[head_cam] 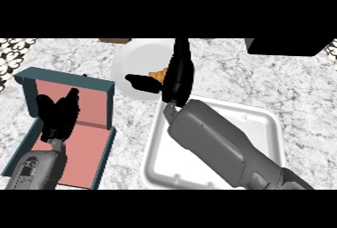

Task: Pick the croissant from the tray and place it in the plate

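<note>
**Inspector A:** Right hand (172, 76) extended over the white plate (135, 51), reaching past the far edge of the white tray (260, 118). Croissant (157, 74) visible only as an orange sliver between thumb and fingers, on the plate's middle. Fingers straight and thumb spread wide: let go, by all appearances.

**Inspector B:** Long axis?

**Inspector A:** Cannot tell; mostly hidden by the hand. Lies just left of the palm, thumb side.

**Inspector B:** Left hand?

**Inspector A:** Left hand (59, 110) at rest over the teal box with pink floor (85, 156), fingers up and relaxed, holding nothing. Well apart from the plate; right hand plainly nearer.

**Inspector B:** Room to move?

**Inspector A:** Bare plate surface left and beyond the croissant. Plate rim near the tray's corner. Judged: already let go, hand only has to draw away.
</note>
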You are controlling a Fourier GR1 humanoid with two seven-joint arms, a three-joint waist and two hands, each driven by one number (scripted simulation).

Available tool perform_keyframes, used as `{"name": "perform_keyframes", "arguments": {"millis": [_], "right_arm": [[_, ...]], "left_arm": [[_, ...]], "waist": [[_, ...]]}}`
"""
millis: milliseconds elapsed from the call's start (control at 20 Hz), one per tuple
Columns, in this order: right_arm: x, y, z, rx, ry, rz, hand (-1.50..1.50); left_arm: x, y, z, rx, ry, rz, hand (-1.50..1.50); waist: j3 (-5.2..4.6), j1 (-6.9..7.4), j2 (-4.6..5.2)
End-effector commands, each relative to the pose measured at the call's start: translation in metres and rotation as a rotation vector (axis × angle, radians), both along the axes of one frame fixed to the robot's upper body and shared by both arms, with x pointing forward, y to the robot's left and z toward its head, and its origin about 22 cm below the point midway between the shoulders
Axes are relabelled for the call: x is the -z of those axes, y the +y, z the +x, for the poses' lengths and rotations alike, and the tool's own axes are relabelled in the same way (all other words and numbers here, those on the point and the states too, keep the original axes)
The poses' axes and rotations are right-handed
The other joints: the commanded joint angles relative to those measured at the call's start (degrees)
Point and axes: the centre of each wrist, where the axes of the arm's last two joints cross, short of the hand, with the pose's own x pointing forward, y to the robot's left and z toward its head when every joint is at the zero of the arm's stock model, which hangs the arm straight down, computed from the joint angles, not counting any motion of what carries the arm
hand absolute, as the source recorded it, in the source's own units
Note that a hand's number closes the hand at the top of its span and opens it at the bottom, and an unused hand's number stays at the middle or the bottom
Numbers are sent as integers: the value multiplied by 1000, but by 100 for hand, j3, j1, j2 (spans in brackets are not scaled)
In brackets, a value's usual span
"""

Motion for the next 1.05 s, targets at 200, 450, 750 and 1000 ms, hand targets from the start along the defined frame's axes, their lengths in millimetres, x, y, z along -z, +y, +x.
{"name": "perform_keyframes", "arguments": {"millis": [200,450,750,1000], "right_arm": [[26,-19,-5,-22,-36,22,-150],[33,-21,-2,4,-16,31,-150],[62,-50,-15,23,36,-11,-150],[68,-52,-17,28,76,-28,-150]], "left_arm": [[4,10,-23,-35,17,5,0],[22,7,-14,-54,3,4,0],[6,1,-14,-47,21,-1,0],[12,2,-23,-38,13,2,0]], "waist": [[-3,-186,-51],[-5,-210,-53],[-4,-270,-72],[-5,-249,-65]]}}
